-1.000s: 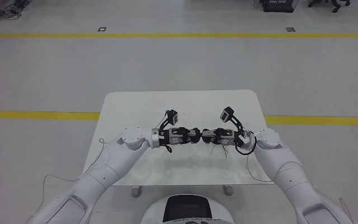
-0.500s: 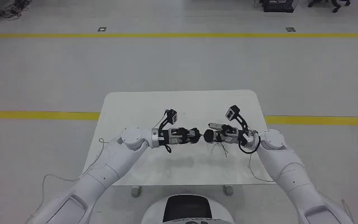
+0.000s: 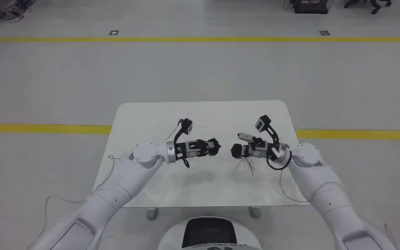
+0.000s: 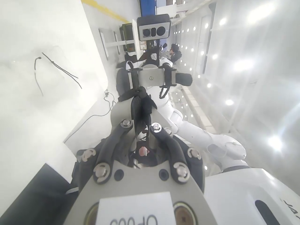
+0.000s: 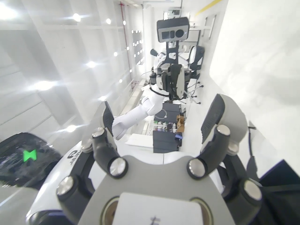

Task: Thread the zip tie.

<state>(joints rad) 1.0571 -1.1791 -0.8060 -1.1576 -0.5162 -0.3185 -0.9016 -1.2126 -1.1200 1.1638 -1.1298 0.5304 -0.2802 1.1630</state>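
Top view: we see left claw (image 3: 214, 146) and right claw (image 3: 235, 150) facing each other above the tabletop (image 3: 156, 119), a small gap between them; loose black zip ties (image 3: 247, 167) lie on the tabletop near the right claw.
Left wrist view: left claw (image 4: 140, 99) fingers pressed together; we cannot tell if a tie sits between them; zip ties (image 4: 61, 70) flat on the tabletop.
Right wrist view: right claw (image 5: 161, 105) spread wide, gripping nothing.
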